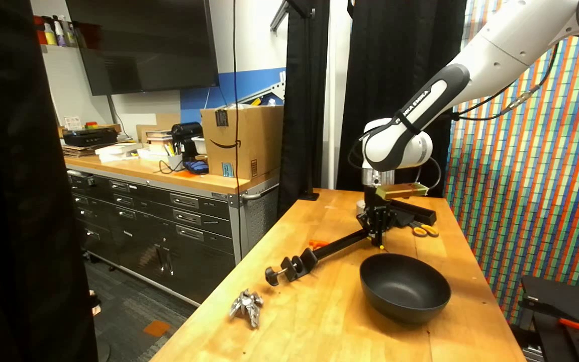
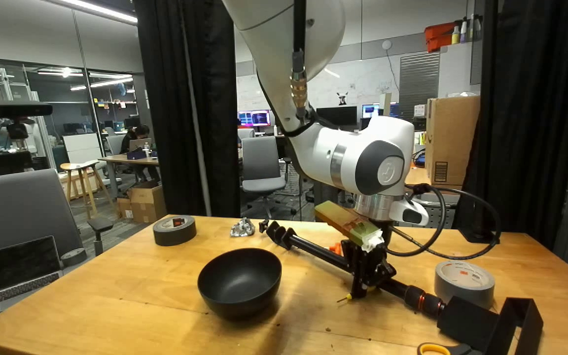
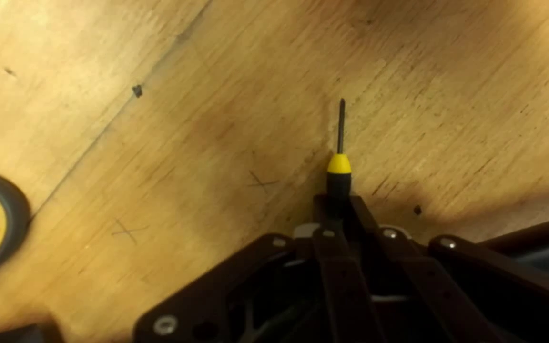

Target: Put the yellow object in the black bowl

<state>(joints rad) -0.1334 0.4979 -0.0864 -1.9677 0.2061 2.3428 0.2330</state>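
The yellow object is a small screwdriver with a yellow-and-black handle and a thin dark shaft. In the wrist view its yellow collar (image 3: 339, 164) sticks out ahead of my fingertips. It also shows as a tiny yellow spot in both exterior views (image 1: 382, 247) (image 2: 349, 297). My gripper (image 3: 339, 202) is closed around its black handle, whose rear part is hidden between the fingers. The gripper points down (image 1: 377, 242) close to the table; I cannot tell if the screwdriver touches it. The black bowl (image 1: 404, 289) stands upright beside the gripper, also in an exterior view (image 2: 239, 283), out of the wrist view.
A long black tripod-like rod (image 1: 342, 245) lies right beside the gripper. A silver gadget (image 1: 247, 307), an orange item (image 1: 318, 244), scissors with yellow-lined handles (image 1: 425, 231), a black tray (image 1: 415, 211) and tape rolls (image 2: 464, 283) (image 2: 174, 230) lie on the wooden table.
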